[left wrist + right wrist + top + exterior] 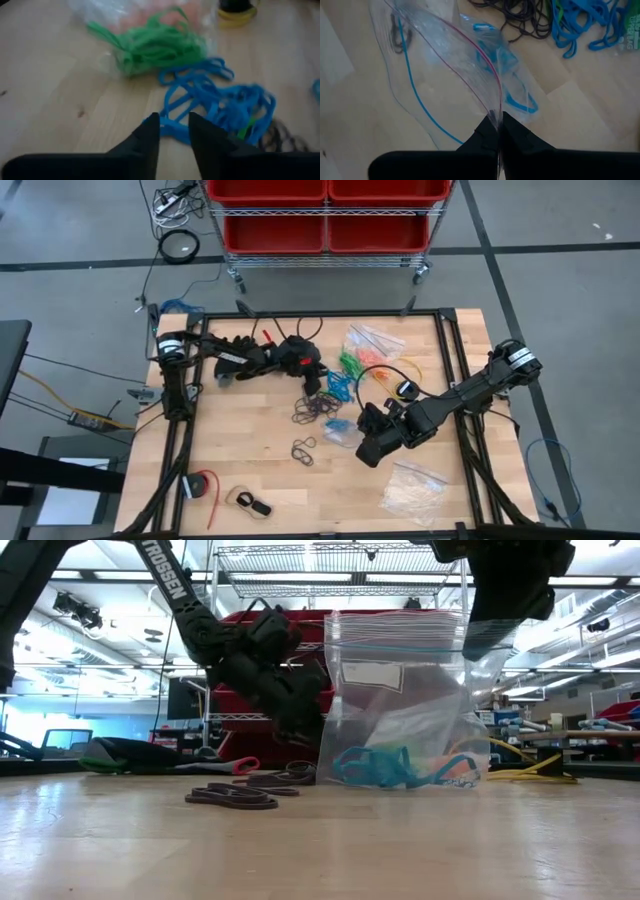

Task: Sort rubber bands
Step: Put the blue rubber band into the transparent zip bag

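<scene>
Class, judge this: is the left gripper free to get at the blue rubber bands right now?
Probably yes. The left gripper hangs open just over the blue rubber bands, nothing between.

One wooden table [240,440] carries two robot arms and three clear plastic bags [412,488]. Rubber bands lie in four loose colour groups: green [350,363], blue [340,386], black [315,408] and orange [372,357]; individual bands are too many to count.

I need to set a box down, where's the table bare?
Bare wood along the left side of the table, between the left arm and the black bands. Crowded in the middle and far right: blue bands, green bands, bags, and the right gripper pinching a clear bag.
</scene>
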Motion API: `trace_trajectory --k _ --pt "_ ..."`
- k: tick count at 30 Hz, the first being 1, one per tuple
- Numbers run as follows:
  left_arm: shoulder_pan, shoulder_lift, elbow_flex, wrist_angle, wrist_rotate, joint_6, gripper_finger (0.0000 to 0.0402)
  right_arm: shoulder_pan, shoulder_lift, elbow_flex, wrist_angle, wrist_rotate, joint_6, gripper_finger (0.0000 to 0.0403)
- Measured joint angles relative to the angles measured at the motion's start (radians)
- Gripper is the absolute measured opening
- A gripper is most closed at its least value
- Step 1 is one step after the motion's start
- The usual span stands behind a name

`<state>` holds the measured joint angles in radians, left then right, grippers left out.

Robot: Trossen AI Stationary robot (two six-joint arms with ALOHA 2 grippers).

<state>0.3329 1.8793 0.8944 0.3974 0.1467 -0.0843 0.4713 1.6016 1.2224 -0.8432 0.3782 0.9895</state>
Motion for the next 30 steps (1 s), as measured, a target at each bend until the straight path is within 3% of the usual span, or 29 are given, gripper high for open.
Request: trace_trajectory --k 9,16,21,25,30 --pt "0.012 0.017 0.052 -0.073 -0.058 -0.114 0.02 0.0 0.0 0.0 0.005 0.012 -0.007 0.0" --pt "0.009 0.118 0.135 -0.145 -0.07 -0.235 0.0209 -0.003 0.0 0.0 0.031 0.017 -0.027 0.0" --pt "-0.008 0.153 0.184 -0.148 -0.077 -0.237 0.0208 -0.004 0.0 0.0 0.034 0.019 -0.041 0.0" --pt "-0.014 0.155 0.23 -0.251 -0.079 -0.226 0.0176 -0.005 0.0 0.0 0.035 0.02 -0.045 0.0" --pt "-0.013 0.166 0.27 -0.361 -0.078 -0.175 0.0057 -0.008 0.0 0.0 0.037 0.021 -0.049 0.0"
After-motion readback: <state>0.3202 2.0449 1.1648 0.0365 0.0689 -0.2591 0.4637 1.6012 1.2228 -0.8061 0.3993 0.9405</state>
